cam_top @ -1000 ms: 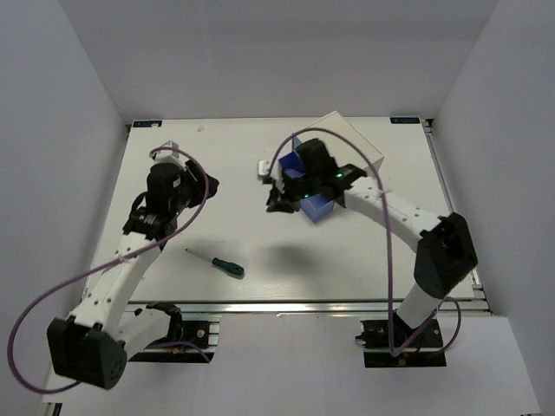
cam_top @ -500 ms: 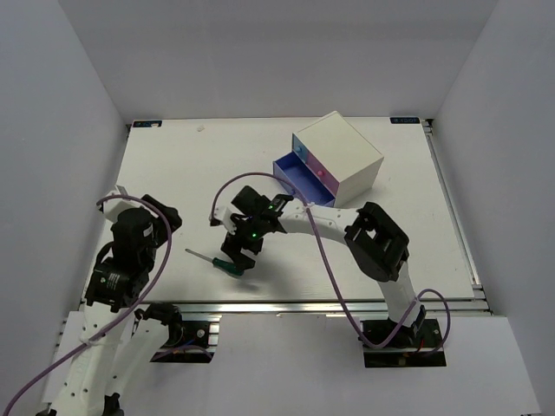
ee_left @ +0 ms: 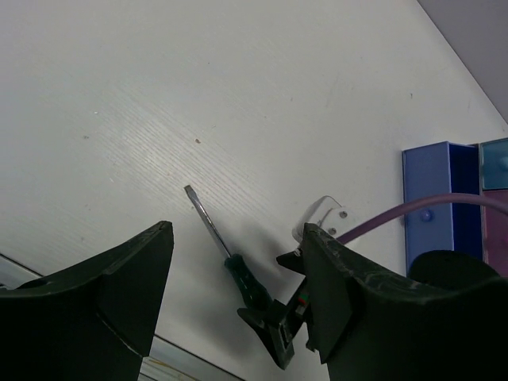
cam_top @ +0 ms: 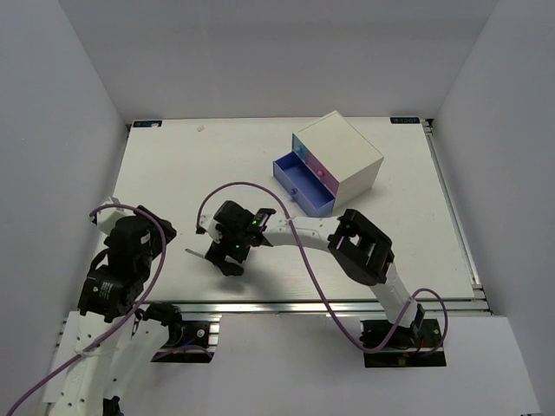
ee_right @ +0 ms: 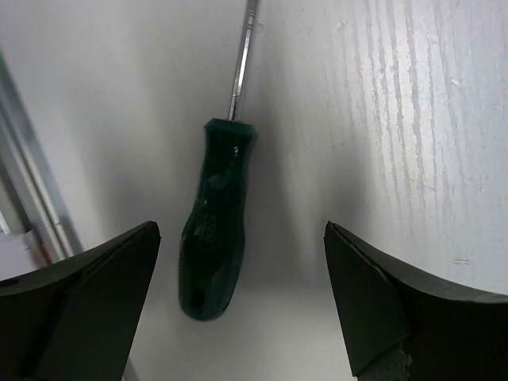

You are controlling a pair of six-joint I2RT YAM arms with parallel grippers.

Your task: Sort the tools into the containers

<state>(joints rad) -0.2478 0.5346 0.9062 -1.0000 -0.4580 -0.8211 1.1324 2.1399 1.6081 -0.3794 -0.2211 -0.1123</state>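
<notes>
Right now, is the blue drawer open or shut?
Open: the blue drawer juts out from the white cabinet, its inside showing.

Green-handled screwdriver (ee_right: 214, 226): silver shaft, flat on the bench (cam_top: 199, 165) near the front edge, handle toward the front. White cube cabinet (cam_top: 342, 147) at back right, turned at an angle. Blue drawer (cam_top: 302, 184) pulled out; pink drawer (cam_top: 323, 173) beside it shut, flush with the cabinet front.
</notes>
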